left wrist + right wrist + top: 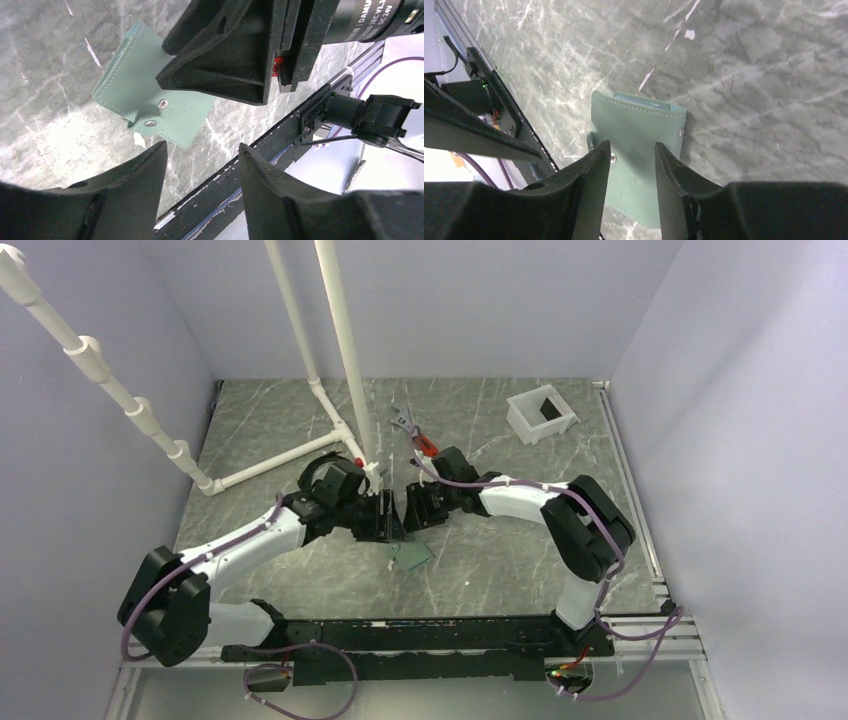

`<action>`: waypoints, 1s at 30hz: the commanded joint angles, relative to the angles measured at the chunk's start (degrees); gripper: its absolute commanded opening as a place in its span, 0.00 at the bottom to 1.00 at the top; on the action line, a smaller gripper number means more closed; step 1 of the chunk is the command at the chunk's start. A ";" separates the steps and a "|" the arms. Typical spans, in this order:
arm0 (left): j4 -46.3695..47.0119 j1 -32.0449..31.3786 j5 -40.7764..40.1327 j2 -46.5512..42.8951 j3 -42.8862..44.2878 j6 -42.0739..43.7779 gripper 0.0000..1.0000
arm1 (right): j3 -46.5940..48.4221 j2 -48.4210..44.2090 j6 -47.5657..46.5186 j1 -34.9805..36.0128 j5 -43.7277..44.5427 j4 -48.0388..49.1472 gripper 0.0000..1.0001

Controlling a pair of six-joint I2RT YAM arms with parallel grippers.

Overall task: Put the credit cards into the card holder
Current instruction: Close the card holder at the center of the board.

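Observation:
The grey-green card holder (412,555) lies folded flat on the marble table, just in front of both grippers. In the left wrist view the card holder (145,95) shows its snap tab. In the right wrist view the card holder (639,130) has a thin light blue strip (644,101) at its far edge; I cannot tell if it is a card. No tan-brown card shows. My left gripper (392,525) (202,146) is open and empty above the table. My right gripper (412,510) (632,144) is open and empty, hovering over the holder.
A white square tub (541,412) stands at the back right. A white pipe frame (330,410) rises at the back left. A red-handled tool (420,440) lies behind the grippers. The black rail (420,635) runs along the near edge.

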 commanded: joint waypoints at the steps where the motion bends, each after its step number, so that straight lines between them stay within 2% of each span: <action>1: -4.87 -0.03 -3.69 -3.00 1.86 -1.34 0.63 | -1.76 -5.85 -1.99 -0.22 3.19 -3.41 0.45; 4: -5.95 0.28 -8.19 -3.10 0.94 -2.41 0.70 | -4.30 -9.07 -3.24 -0.22 5.93 -5.02 0.55; 8: -4.82 1.28 -8.95 -0.53 0.73 -4.19 0.71 | -7.78 -10.00 -1.53 -0.09 4.23 -3.00 0.56; 12: -4.42 1.29 -10.58 0.40 0.42 -6.51 0.74 | -11.99 -10.12 4.54 0.81 0.63 4.36 0.50; 15: -4.35 1.30 -12.04 -1.05 -1.64 -8.67 0.76 | -14.25 -8.95 12.40 2.87 0.39 12.00 0.33; 16: -4.68 1.29 -12.62 -2.05 -2.57 -9.24 0.76 | -15.67 -8.69 15.96 3.94 -1.00 16.54 0.32; 18: -6.30 1.29 -14.11 -4.67 -4.08 -9.97 0.77 | -18.34 -8.74 24.26 6.51 -4.09 26.01 0.30; 20: -9.72 1.29 -16.16 -7.79 -4.81 -11.04 0.81 | -18.48 -9.63 27.00 8.62 -5.54 29.62 0.30; 22: -14.50 1.20 -19.30 -11.63 -5.45 -13.41 0.86 | -17.88 -10.96 26.97 9.46 -7.58 31.46 0.36; 26: -20.68 1.29 -21.89 -19.38 -7.48 -18.99 0.88 | -15.77 -13.94 19.81 4.25 -5.16 24.05 0.52; 28: -17.77 1.29 -19.94 -21.96 -9.80 -20.46 0.87 | -12.04 -12.25 13.48 0.75 -4.53 16.45 0.56; 30: -11.36 1.29 -13.41 -21.49 -12.90 -21.38 0.81 | -7.04 -9.42 7.61 -1.63 -2.03 9.27 0.56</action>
